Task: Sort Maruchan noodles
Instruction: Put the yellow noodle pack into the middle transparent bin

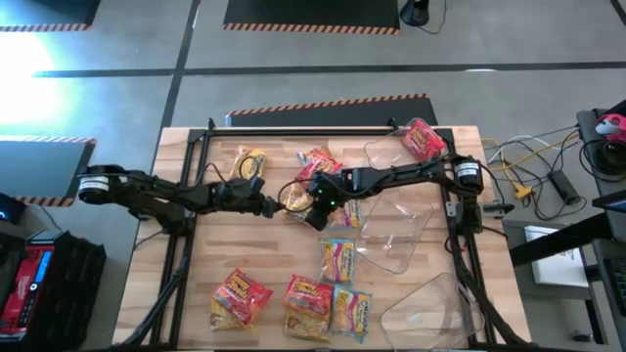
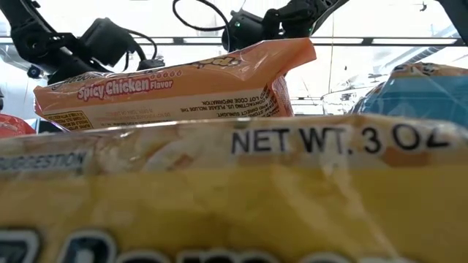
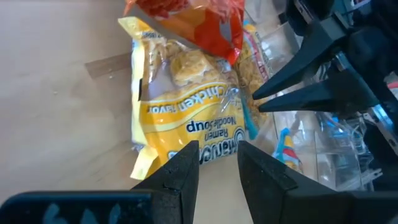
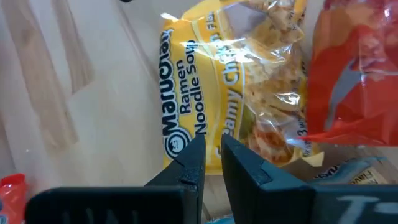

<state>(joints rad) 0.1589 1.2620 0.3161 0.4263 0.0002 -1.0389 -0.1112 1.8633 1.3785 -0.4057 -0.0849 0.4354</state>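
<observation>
Both grippers, left gripper (image 1: 272, 206) and right gripper (image 1: 311, 209), meet mid-frame in the high view over a yellow noodle packet (image 1: 296, 198) on the tabletop (image 1: 196, 264); in the wrist views each hovers empty over that packet's edge, the right's fingers nearly together.

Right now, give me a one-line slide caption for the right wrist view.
Right end effector nearly shut, empty, above the edge of a yellow crinkly plastic Maruchan noodle packet lying on the wooden table.
</observation>
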